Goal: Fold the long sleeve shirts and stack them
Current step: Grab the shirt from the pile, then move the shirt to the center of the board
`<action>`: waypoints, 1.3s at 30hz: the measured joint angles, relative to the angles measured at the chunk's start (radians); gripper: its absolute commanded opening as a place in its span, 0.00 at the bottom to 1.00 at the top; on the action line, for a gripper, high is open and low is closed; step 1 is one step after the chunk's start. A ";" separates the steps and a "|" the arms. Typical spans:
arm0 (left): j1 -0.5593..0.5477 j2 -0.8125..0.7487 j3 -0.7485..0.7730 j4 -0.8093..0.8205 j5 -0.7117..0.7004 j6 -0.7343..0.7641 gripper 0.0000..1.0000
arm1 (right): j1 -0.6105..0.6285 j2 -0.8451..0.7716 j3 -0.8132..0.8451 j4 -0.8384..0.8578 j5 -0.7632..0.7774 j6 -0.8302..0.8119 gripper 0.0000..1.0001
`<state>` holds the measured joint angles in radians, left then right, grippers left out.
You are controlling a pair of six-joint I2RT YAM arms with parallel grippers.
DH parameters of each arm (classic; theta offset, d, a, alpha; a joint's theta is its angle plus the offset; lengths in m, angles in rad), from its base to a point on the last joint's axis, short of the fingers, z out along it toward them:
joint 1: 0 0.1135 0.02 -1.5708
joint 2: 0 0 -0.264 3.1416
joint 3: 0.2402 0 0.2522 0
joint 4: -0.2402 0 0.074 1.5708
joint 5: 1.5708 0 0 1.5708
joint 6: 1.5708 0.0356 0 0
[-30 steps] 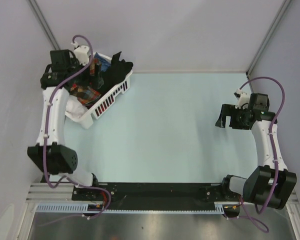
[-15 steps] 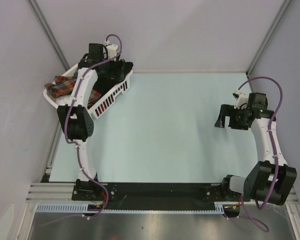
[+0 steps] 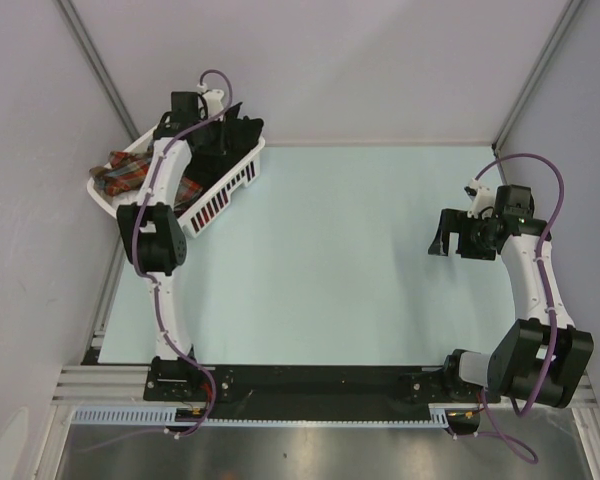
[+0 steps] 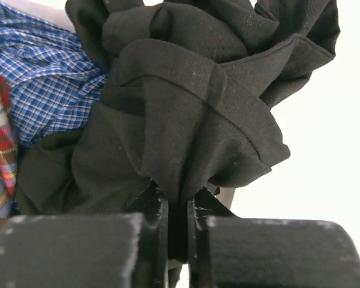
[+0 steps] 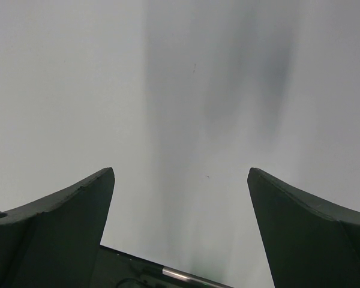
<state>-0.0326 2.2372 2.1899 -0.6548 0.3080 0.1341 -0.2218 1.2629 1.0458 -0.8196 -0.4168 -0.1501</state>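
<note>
A crumpled black long sleeve shirt [image 4: 192,108] lies on top of the pile in the white slatted basket [image 3: 225,190] at the far left corner. My left gripper [image 4: 177,204] is shut on a fold of it, the cloth pinched between both fingers. In the top view the left gripper [image 3: 215,135] reaches down into the basket over the black shirt [image 3: 242,132]. A blue checked shirt [image 4: 42,90] and a red-orange plaid shirt [image 3: 125,172] lie beside it. My right gripper [image 5: 180,180] hangs open over bare table at the right [image 3: 442,240].
The pale blue table [image 3: 330,260] stretches between the two arms. Grey walls close in at the back and both sides. The basket sits tilted against the left wall. The left arm's elbow [image 3: 152,240] hangs over the basket's near end.
The left arm swung from the basket's left end to its far right end, uncovering the plaid shirt. Its jaws closed on the black shirt. The right arm stayed still.
</note>
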 measured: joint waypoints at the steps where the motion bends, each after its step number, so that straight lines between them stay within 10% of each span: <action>1: 0.006 -0.002 0.000 0.000 0.014 -0.001 0.00 | 0.000 0.000 0.000 0.000 0.000 0.000 1.00; 13: -0.031 -0.262 0.157 -0.011 0.123 -0.049 0.00 | 0.000 -0.019 0.090 -0.008 -0.064 0.015 1.00; 23: -0.429 -0.578 0.229 0.113 0.260 -0.140 0.00 | -0.009 0.003 0.227 -0.014 -0.146 0.018 1.00; 25: -0.461 -0.613 0.172 0.139 0.286 -0.157 0.34 | -0.017 0.003 0.229 -0.021 -0.158 0.016 1.00; 27: -0.467 -0.649 0.077 0.150 0.316 -0.156 0.99 | -0.029 0.003 0.229 -0.033 -0.167 0.008 1.00; 39: -0.069 -0.746 -0.909 -0.021 0.386 0.119 1.00 | -0.130 0.003 0.225 -0.177 -0.179 -0.195 1.00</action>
<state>-0.1020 1.4914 1.2812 -0.6762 0.6937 0.2531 -0.3515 1.2655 1.2709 -0.9970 -0.5953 -0.3447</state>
